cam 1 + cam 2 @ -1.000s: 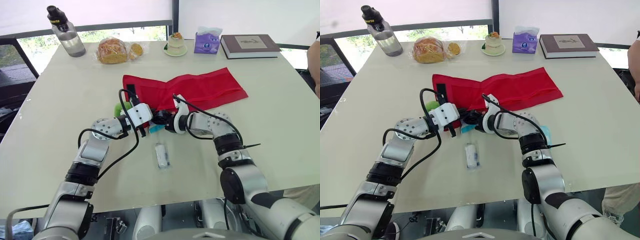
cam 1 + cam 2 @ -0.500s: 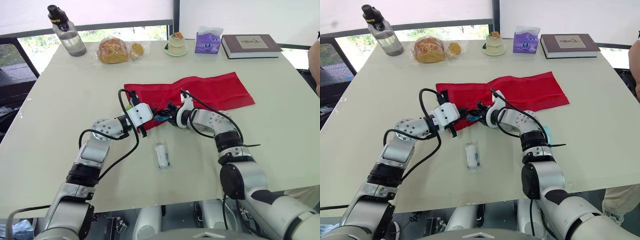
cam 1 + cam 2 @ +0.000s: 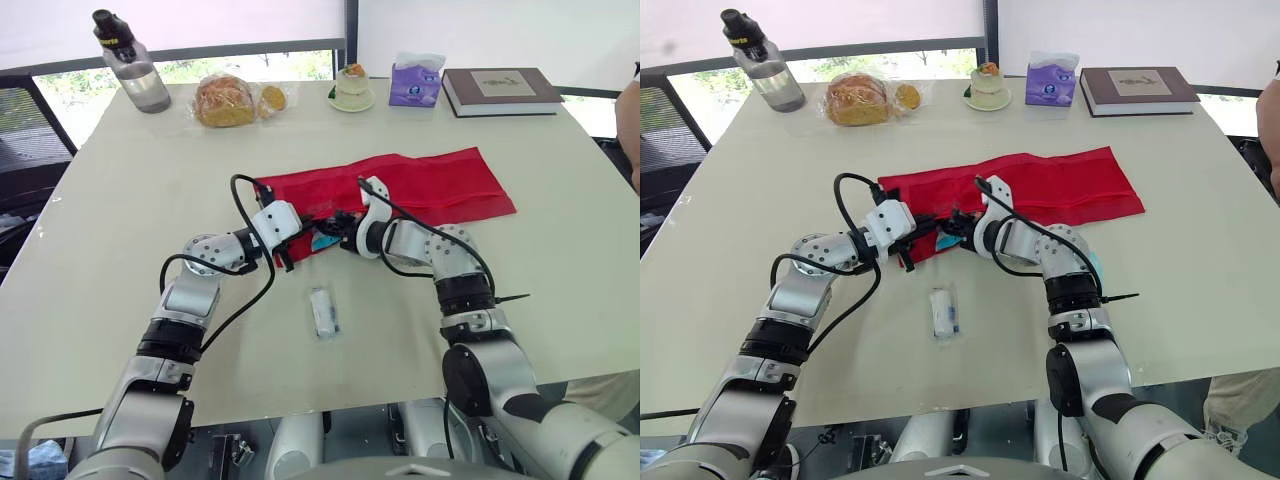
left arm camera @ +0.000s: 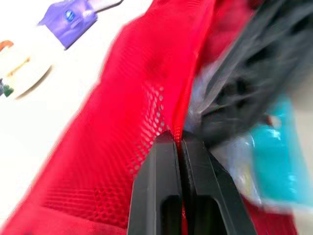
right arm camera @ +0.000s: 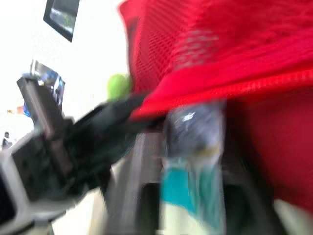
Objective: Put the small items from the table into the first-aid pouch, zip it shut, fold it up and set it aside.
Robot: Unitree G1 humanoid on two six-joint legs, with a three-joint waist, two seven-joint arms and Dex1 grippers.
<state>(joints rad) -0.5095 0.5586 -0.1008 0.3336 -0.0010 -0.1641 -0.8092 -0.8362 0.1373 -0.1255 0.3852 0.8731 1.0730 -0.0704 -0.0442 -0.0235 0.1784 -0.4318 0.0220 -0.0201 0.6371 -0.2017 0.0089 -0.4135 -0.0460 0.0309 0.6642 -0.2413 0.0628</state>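
The red pouch (image 3: pixel 430 185) has slid toward 3 o'clock and now lies flatter on the counter (image 3: pixel 130 200). The left gripper (image 4: pixel 180 139) is pinched tight on the pouch's mesh edge, and the right gripper (image 3: pixel 336 229) is slightly open around a teal packet (image 5: pixel 188 161) at the pouch's mouth. A small white packet (image 3: pixel 322 310) lies on the counter at 6 o'clock from them.

pouch (image 3: pixel 430 185): red with a mesh face, spread long and flat across the bench; the mesh edge at its left end is lifted, leaving it open.
teal packet (image 3: pixel 322 240): at the pouch's open left end, partly under the lifted mesh.
white packet (image 3: pixel 322 311): flat on the bench, nearer than the pouch and apart from it.
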